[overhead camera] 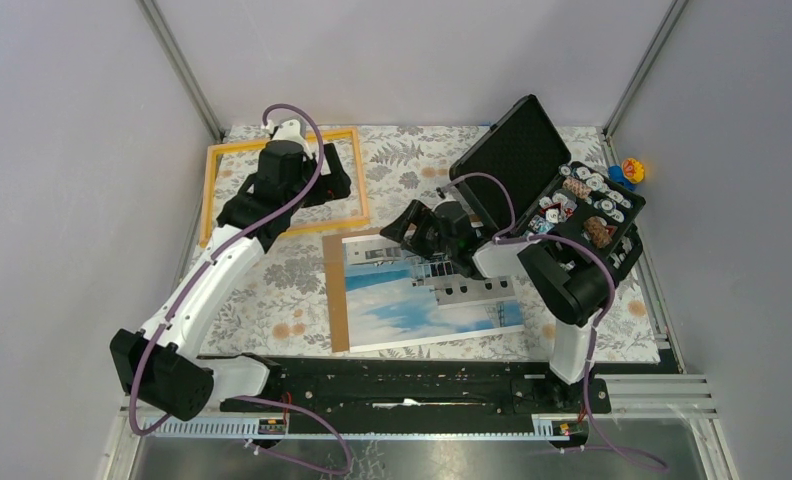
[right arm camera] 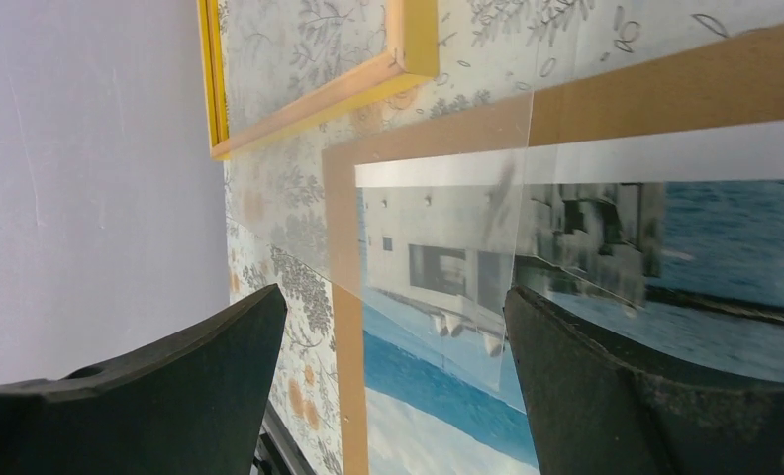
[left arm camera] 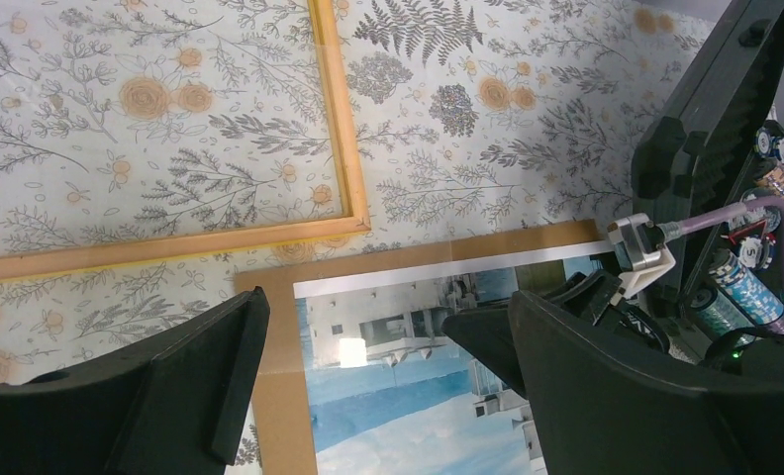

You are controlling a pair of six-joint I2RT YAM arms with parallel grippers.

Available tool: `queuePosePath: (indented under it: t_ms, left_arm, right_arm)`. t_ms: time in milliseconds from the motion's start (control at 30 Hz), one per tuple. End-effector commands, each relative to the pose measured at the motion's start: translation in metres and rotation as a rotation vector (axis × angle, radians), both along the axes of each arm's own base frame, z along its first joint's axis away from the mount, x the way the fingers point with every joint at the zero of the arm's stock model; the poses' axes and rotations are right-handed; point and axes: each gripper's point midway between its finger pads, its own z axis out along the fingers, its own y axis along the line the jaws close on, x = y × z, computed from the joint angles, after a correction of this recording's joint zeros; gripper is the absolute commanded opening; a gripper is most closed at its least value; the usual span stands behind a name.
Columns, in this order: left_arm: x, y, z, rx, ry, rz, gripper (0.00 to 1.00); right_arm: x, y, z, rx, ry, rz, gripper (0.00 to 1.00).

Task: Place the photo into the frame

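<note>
The frame [overhead camera: 212, 190], thin and orange-yellow, lies flat at the back left of the floral cloth; its near right corner [left arm camera: 353, 213] shows in the left wrist view. My left gripper [overhead camera: 334, 185] hovers over that corner, open and holding nothing [left arm camera: 388, 317]. The photo [overhead camera: 427, 300], a white building under blue sky, lies on a brown backing board [overhead camera: 337, 300] in the middle. My right gripper [overhead camera: 408, 228] hangs above the photo's far left corner, open and empty [right arm camera: 393, 307]. A clear sheet edge [right arm camera: 522, 188] appears to lie over the photo [right arm camera: 438, 396] there.
An open black case [overhead camera: 517, 150] with poker chips [overhead camera: 587, 205] stands at the back right, close behind the right arm. A small colourful toy [overhead camera: 629, 171] sits in the far right corner. Grey walls enclose the table on three sides.
</note>
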Motion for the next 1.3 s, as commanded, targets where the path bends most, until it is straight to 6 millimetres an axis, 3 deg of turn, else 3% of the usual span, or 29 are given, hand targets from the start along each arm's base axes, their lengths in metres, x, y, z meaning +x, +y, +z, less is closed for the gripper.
queuePosePath:
  t_ms: [0, 133, 333, 500, 700, 1000, 1167, 1200, 1267]
  left_arm:
    - [0.003, 0.002, 0.021, -0.02, -0.079, 0.01, 0.99]
    - [0.002, 0.003, 0.022, -0.022, -0.087, 0.013, 0.99]
    - [0.0, 0.003, 0.026, -0.032, -0.094, 0.011, 0.99]
    - [-0.002, -0.001, 0.027, -0.048, -0.095, -0.007, 0.99]
    - [-0.004, -0.002, 0.03, -0.059, -0.104, -0.013, 0.99]
    - [-0.008, -0.01, 0.035, -0.098, -0.112, -0.05, 0.99]
    - [-0.011, -0.013, 0.039, -0.117, -0.121, -0.066, 0.99]
    - [-0.012, -0.012, 0.04, -0.119, -0.125, -0.066, 0.99]
    - [-0.012, -0.011, 0.043, -0.116, -0.134, -0.061, 0.99]
  right_arm:
    - [0.014, 0.017, 0.009, 0.015, -0.016, -0.025, 0.89]
    - [0.013, 0.023, 0.005, -0.022, -0.01, -0.009, 0.92]
    - [0.007, -0.003, -0.017, -0.164, 0.021, -0.048, 0.95]
    - [0.006, -0.008, -0.031, -0.166, 0.062, -0.026, 0.94]
    - [0.016, 0.022, -0.022, -0.035, 0.086, 0.033, 0.9]
    - [0.031, 0.044, -0.001, 0.063, 0.074, 0.053, 0.89]
    - [0.035, 0.051, 0.014, 0.141, 0.069, 0.042, 0.83]
    - [0.036, 0.052, 0.012, 0.156, 0.08, 0.032, 0.79]
    - [0.039, 0.056, 0.011, 0.194, 0.107, 0.02, 0.62]
